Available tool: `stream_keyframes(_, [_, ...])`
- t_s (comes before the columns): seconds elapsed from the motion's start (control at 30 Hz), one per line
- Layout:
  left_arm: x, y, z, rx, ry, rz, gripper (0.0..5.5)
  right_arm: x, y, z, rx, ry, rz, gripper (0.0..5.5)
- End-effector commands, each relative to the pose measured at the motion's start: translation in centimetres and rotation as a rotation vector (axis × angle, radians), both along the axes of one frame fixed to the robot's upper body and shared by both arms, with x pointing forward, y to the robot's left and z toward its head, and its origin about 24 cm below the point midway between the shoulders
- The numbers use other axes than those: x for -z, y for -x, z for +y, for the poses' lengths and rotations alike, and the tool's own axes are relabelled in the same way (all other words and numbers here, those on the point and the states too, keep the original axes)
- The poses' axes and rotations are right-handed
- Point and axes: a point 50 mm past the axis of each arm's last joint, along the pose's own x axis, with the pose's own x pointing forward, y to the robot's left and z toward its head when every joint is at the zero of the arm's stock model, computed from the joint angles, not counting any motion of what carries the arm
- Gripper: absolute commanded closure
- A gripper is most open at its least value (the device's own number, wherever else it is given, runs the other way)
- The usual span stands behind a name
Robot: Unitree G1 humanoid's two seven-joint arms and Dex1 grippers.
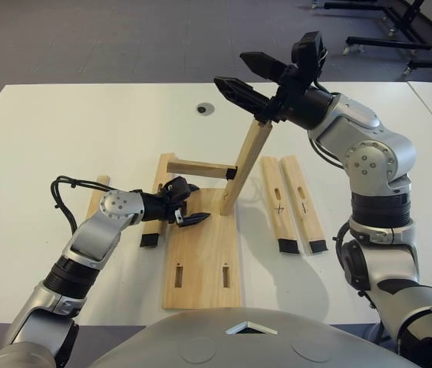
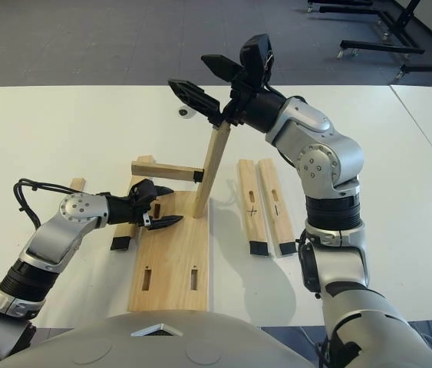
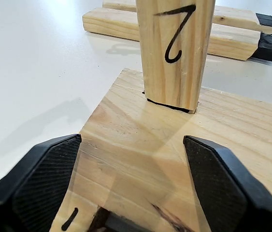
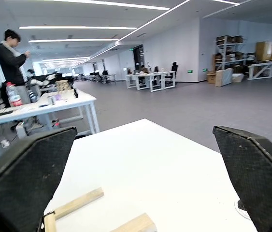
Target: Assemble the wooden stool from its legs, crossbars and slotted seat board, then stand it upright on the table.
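Two spread tools, left tool (image 1: pixel 191 202) straddling seat board (image 1: pixel 200 261) edge, right tool (image 1: pixel 231 69) above upright leg (image 1: pixel 245 165)

Tilted leg (image 1: pixel 246 165) on seat board (image 1: pixel 200 264); right claw (image 1: pixel 250 79) spread above.

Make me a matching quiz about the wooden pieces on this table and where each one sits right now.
1 seat board
2 leg marked 2
3 legs marked plus and minus
4 crossbar

a standing in a board slot
b flat beneath the left fingers
c side by side, right of the board
d fixed sideways to the marked leg

Pairs: 1-b, 2-a, 3-c, 4-d
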Motion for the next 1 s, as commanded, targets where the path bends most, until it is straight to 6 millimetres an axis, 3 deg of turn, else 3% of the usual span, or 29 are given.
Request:
stream_keyframes(0.03, [-0.1,0.0,0.5,-0.006,-0.024,-0.001,1.62,-3.3,0.8,-0.7,0.023,-0.103,-0.106,0.31])
stream_keyframes(0.17, [-0.3,0.2,1.0,-0.016,-0.030,-0.007,1.62,-7.3,1.7,-3.6,0.123,-0.230,-0.233,0.31])
stream_keyframes(0.3, [-0.8,1.1,2.6,-0.015,-0.066,0.010,1.62,-5.9,1.9,-8.2,0.333,-0.259,-0.184,0.31])
stream_keyframes(0.37, [-1.0,1.5,3.6,-0.014,-0.095,0.021,1.62,-5.0,2.5,-9.4,0.391,-0.255,-0.163,0.31])
stream_keyframes(0.47, [-0.8,2.8,4.3,0.002,-0.139,0.051,1.62,-3.7,2.9,-9.8,0.415,-0.228,-0.114,0.31])
stream_keyframes(0.63, [-0.6,4.4,3.5,-0.028,-0.132,0.052,1.62,-1.9,2.8,-9.8,0.403,-0.185,-0.033,0.31])
stream_keyframes(0.77, [-0.1,4.5,2.5,-0.061,-0.107,0.040,1.62,-1.7,2.5,-9.1,0.382,-0.189,-0.012,0.31])
stream_keyframes(1.0, [0.3,4.2,2.2,-0.130,-0.076,0.015,1.62,1.8,3.6,-10.1,0.461,-0.065,0.081,0.31])
